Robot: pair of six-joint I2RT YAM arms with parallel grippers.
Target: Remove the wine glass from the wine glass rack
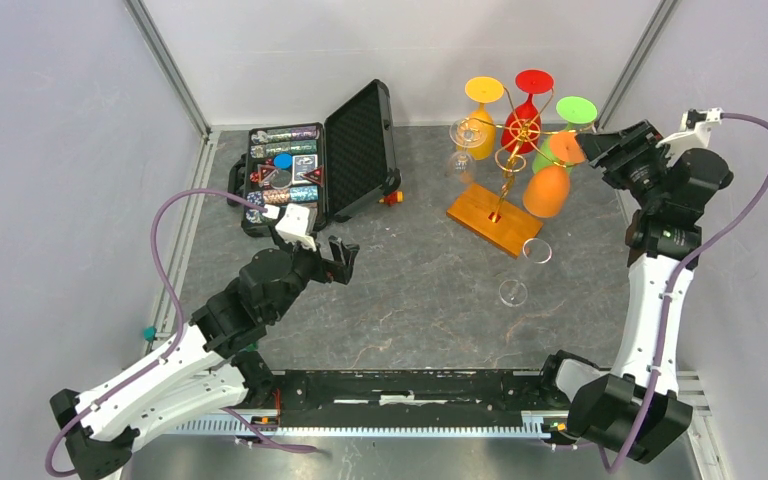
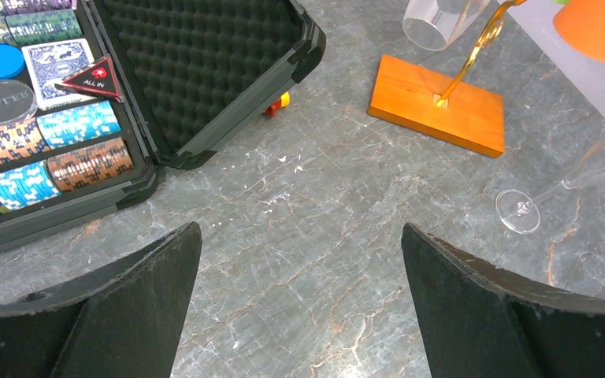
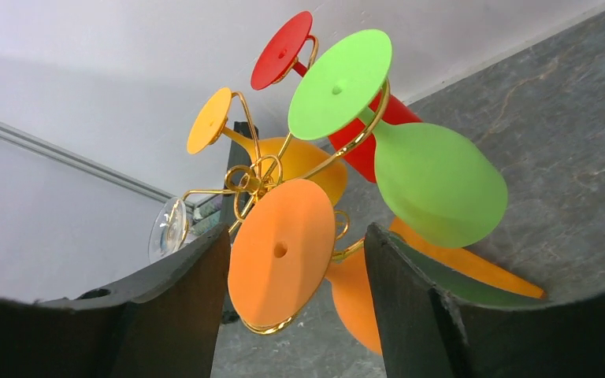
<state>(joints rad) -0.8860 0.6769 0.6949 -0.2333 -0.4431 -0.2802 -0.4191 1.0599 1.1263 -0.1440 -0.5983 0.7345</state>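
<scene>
The wine glass rack [image 1: 520, 130] is gold wire on an orange-brown wooden base [image 1: 495, 218]. Yellow [image 1: 480, 120], red [image 1: 530, 95], green [image 1: 572, 112], orange [image 1: 548, 188] and clear [image 1: 463, 145] wine glasses hang upside down from it. My right gripper [image 1: 595, 147] is open at the rack's right side. In the right wrist view its fingers [image 3: 173, 307] flank the orange glass's foot [image 3: 281, 252], which rests in a gold wire loop, with small gaps on both sides. My left gripper [image 1: 343, 258] is open and empty over bare table, as the left wrist view [image 2: 299, 228] shows.
A clear wine glass [image 1: 525, 268] stands upright on the table in front of the wooden base; it also shows in the left wrist view [image 2: 567, 185]. An open black foam-lined case [image 1: 320, 160] with poker chips and cards stands at the back left. Grey walls enclose the table.
</scene>
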